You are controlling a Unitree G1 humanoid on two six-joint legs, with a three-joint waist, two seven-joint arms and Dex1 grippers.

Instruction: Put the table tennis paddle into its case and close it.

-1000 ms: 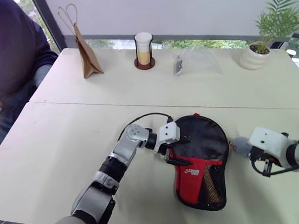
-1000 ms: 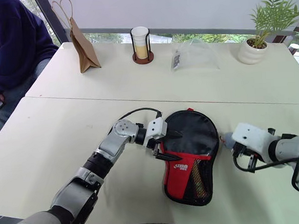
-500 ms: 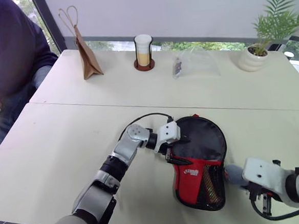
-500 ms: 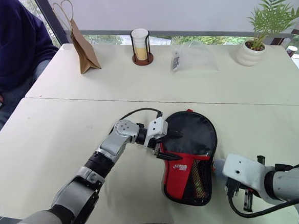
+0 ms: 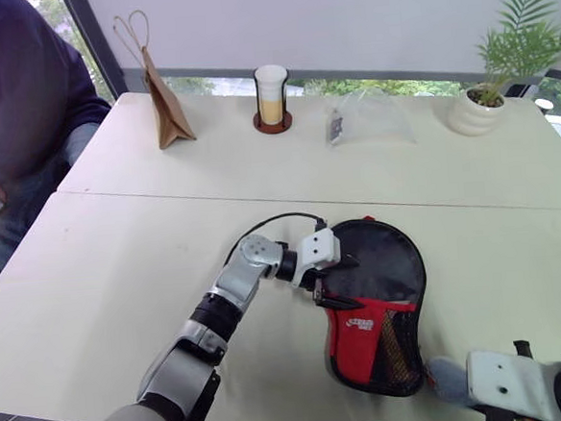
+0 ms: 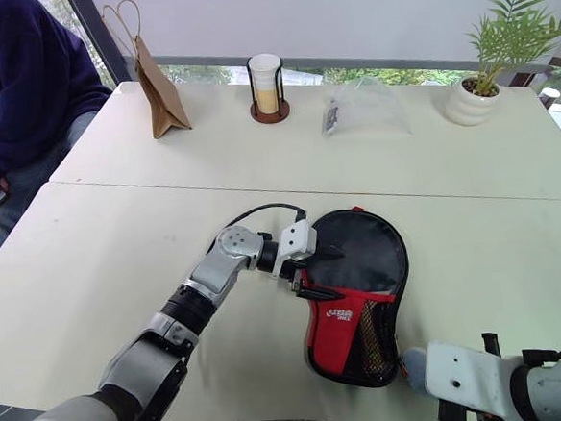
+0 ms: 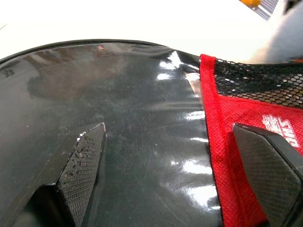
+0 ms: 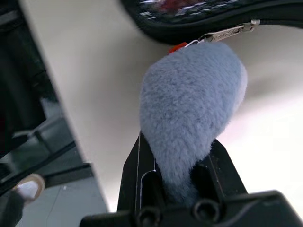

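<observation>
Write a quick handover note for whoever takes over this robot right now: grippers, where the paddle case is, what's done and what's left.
Left gripper: open, fingers spread over the black fabric paddle-shaped case with its red logo panel, steadying it.
Right gripper: shut on the grey fluffy ball tied to the metal zip pull, by the case's handle end at the near table edge.
Done: the paddle isn't visible, presumably inside.
Left: confirm the zip is fully closed, then release both grippers.

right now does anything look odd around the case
Nothing spilled or damaged. The one oddity: a grey fluffy ball hangs off the case zipper, pinched in the right gripper at the table's near edge.
</observation>
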